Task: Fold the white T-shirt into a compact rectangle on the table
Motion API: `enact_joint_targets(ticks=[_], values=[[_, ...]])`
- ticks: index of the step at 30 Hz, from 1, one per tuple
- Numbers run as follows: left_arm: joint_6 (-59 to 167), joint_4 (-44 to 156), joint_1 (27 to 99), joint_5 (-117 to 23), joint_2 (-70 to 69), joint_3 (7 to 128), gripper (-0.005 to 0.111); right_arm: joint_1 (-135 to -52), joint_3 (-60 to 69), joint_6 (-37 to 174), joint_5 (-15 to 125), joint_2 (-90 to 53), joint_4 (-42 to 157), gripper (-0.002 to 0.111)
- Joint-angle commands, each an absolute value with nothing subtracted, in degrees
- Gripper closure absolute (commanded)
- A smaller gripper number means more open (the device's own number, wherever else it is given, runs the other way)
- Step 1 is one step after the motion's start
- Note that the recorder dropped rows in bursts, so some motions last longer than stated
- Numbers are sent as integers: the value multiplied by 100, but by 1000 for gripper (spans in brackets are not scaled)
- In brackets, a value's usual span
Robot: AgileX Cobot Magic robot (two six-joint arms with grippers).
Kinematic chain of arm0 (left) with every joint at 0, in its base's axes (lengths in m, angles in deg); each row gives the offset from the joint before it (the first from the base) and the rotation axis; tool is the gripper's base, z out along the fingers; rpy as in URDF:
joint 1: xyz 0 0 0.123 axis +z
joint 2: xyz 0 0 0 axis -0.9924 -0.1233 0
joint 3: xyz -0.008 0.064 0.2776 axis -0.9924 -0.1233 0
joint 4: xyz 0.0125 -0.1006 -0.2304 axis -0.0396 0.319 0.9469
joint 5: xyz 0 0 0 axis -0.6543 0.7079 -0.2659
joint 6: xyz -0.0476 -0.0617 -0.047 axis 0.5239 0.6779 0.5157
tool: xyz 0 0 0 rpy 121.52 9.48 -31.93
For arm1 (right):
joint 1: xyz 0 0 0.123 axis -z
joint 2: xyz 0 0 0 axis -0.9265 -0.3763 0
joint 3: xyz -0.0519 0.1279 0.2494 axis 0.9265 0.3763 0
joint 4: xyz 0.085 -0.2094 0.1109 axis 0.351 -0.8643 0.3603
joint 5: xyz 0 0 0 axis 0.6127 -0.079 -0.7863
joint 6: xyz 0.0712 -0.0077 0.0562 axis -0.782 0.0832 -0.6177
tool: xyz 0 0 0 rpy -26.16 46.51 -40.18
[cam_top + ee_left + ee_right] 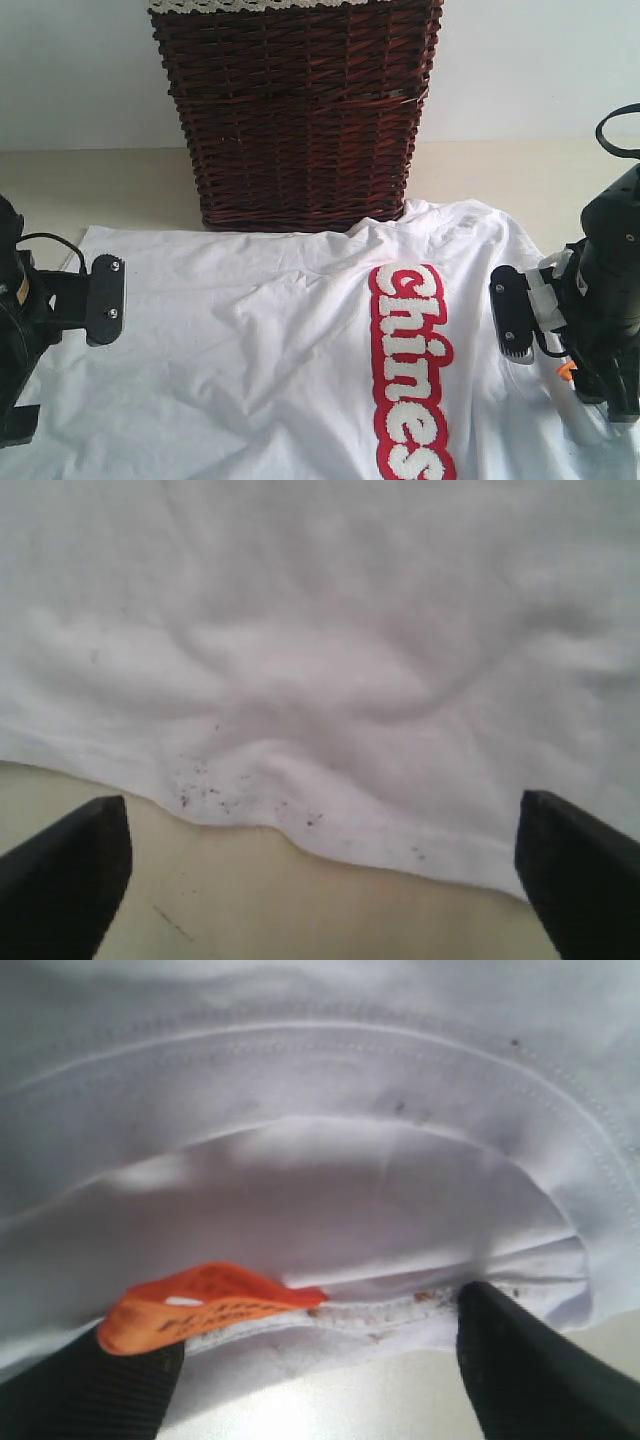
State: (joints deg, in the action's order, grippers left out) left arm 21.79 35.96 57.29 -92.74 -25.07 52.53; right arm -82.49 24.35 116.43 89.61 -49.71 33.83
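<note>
At the hem of the white T-shirt the left gripper and at its collar the right gripper are wide open, probably ready to grab.

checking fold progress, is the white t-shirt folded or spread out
Spread out. The white T-shirt lies flat across the table, lettering face up, wrinkled, nothing folded over.

The white short-sleeved cotton T-shirt lies spread on the wide pale beige table, in front of the dark woven wicker basket at the back; the shirt's far edge seems to touch the basket's foot. The left gripper sits at the shirt's left edge, over bare table beside the hem. The right gripper sits at the right end, by the collar, with the small orange tag beside 1 finger.
</note>
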Motion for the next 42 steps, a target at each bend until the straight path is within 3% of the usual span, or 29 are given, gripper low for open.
enact_joint_targets(ticks=[1,9,11,14,18,28,42], values=[[2124,3429,5713,-9052,-2495,5237,1,-8247,2503,11594,8795,-5191,3298,36],[2083,2836,6180,-8679,-2485,5197,1,-8247,2503,11491,8702,-5191,3309,36],[742,3017,6575,-8581,-2485,5059,1,-8247,2503,11428,8702,-5191,3309,36],[-2469,5477,7377,-7960,-2520,4994,1,-8247,2503,11427,8702,-5191,3297,36],[-3483,6555,7899,-7993,-2691,5212,1,-8247,2503,11427,8702,-5191,3297,36],[-3624,5836,7965,-8057,-3550,5455,1,-8247,2503,11427,8702,-5191,3297,36],[-3515,5518,7965,-9086,-3206,5796,1,-8247,2503,11427,8668,-5205,3306,36]])
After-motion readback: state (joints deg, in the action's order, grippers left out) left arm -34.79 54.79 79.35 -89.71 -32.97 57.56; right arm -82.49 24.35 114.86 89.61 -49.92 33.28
